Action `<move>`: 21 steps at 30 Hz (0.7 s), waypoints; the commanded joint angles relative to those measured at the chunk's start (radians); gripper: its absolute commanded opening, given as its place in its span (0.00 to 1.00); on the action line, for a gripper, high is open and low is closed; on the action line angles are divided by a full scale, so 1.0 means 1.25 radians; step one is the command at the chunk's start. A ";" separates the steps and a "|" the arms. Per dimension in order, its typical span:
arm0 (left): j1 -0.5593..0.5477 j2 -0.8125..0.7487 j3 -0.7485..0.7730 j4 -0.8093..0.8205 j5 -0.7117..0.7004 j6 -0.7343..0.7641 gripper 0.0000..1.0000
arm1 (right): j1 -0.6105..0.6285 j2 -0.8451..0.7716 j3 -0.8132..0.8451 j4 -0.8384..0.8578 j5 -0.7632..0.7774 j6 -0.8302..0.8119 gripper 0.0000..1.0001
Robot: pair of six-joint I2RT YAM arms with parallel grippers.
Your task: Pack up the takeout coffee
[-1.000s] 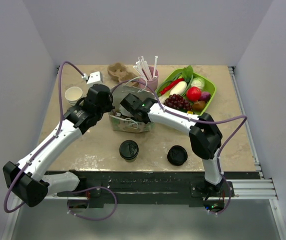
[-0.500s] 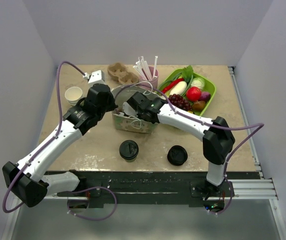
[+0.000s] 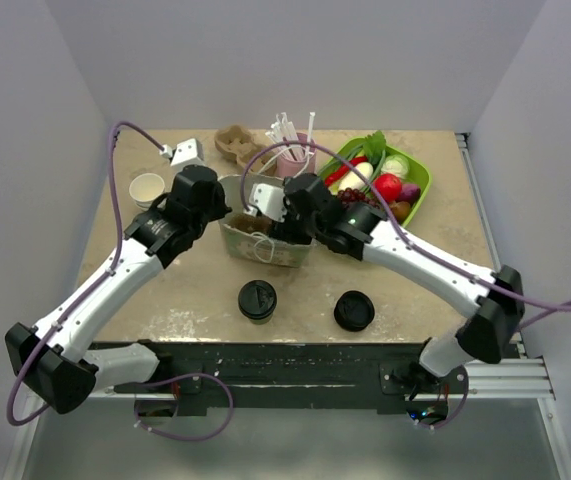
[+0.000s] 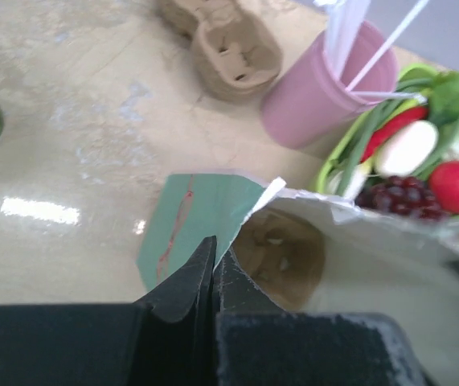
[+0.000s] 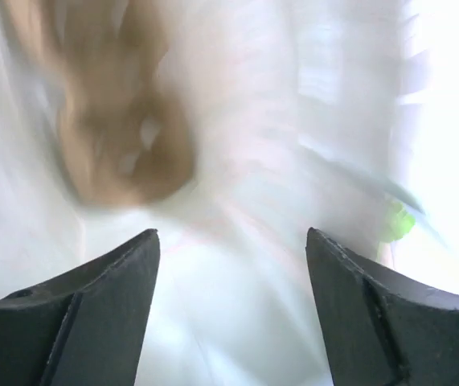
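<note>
Left fingers are shut, tips pinched on the rim of the paper bag at its left side, holding the mouth open. Right fingers are spread wide w/ nothing btw them; the right wrist view is blurred white, so they look to be down inside the bag, a brown lump on its floor below them.

The takeout coffee isn't in the bag yet. It stands upright on the counter, lid up, long axis vertical, on the near side of the bag and apart from it, i.e. back toward the arm bases from both sets of fingers. A low stack of black lids sits to its right, well apart.

Key relation: the cup lies almost straight back from the right fingers and a bit right of the left ones. Left arm is busy w/ the bag, so the right arm is prob. the one to fetch; it would have to lift out of the bag and pull back toward the near edge.

Poses: left arm reaches diagonally fwd from the near left corner, wrist bent in toward the bag. Right arm stretches long from the near right corner across to the bag, wrist tipped down into it.
</note>
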 commanded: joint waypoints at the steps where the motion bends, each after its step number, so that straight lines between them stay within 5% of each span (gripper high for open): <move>1: 0.008 0.025 -0.020 -0.069 -0.061 0.015 0.00 | 0.012 -0.145 -0.005 0.203 -0.096 0.077 0.80; 9: 0.006 0.025 -0.015 -0.072 -0.055 0.018 0.00 | 0.010 -0.282 -0.082 0.277 -0.102 0.173 0.94; 21: 0.008 0.021 -0.005 -0.083 -0.053 0.026 0.00 | 0.010 -0.331 -0.093 0.225 -0.069 0.408 0.98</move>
